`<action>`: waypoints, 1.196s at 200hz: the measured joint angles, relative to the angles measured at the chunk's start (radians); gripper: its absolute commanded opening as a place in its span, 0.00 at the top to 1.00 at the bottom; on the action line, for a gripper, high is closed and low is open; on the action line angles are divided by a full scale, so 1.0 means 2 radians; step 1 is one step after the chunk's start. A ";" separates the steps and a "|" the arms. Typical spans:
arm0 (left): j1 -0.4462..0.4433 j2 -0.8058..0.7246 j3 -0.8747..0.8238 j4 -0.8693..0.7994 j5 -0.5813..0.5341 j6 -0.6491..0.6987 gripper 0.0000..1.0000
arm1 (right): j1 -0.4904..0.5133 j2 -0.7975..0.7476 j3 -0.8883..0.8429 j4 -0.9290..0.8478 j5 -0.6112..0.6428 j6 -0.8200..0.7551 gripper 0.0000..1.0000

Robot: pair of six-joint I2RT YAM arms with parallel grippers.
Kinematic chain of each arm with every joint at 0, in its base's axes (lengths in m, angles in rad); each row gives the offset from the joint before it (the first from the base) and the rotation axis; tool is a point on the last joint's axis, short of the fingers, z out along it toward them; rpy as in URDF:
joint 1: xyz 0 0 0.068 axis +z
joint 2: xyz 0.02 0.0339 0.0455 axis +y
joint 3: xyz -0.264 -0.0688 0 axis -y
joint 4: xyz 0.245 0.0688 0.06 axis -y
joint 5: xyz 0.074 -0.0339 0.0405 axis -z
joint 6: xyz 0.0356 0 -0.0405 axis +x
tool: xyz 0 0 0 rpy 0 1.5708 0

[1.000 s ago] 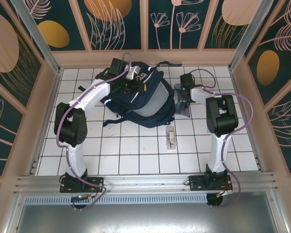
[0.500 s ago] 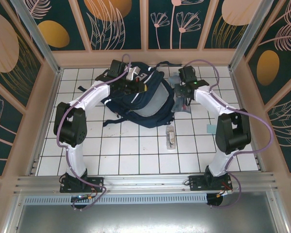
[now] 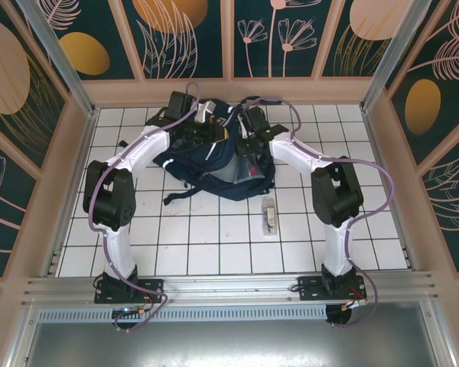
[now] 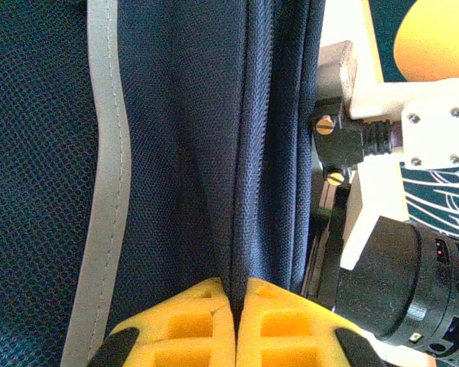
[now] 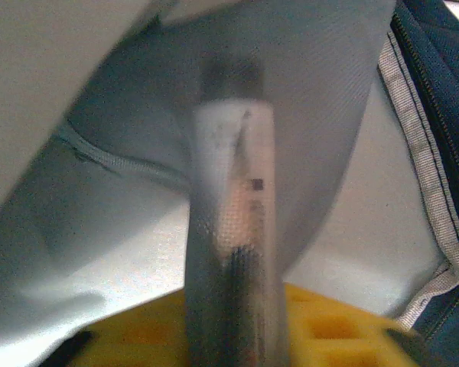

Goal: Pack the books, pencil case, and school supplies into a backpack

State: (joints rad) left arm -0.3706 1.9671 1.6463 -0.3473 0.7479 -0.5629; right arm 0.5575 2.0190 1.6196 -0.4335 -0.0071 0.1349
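Top view bright, even, soft shadows. Left wrist sharp: backpack weave crisp. Right wrist dim, pencil case blurred.

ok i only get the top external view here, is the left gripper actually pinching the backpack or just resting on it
observer: pinching. In the left wrist view the left gripper is shut on a fold of the navy backpack fabric.
operator: and the other side, anything in it
observer: the grey pencil case stands edge-on between the pads of the right gripper. It is too blurred to say if it is clamped.
operator: where is it pointing
observer: its far end points into the backpack's pale grey inside.
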 measured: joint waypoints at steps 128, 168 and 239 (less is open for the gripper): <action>-0.008 -0.001 -0.010 0.049 0.007 -0.046 1.00 | -0.055 -0.232 -0.282 0.077 -0.033 0.167 0.40; -0.008 -0.001 -0.015 0.064 0.009 -0.058 1.00 | -0.049 -0.292 -0.376 0.118 -0.073 0.252 0.48; -0.008 -0.002 -0.039 0.095 0.022 -0.075 1.00 | -0.050 -0.226 -0.380 0.246 -0.114 0.303 0.71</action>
State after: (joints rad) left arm -0.3870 1.9636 1.5673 -0.1574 0.7925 -0.7120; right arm 0.4580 1.5661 0.8597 0.0593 -0.2352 0.7399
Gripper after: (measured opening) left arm 0.057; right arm 0.306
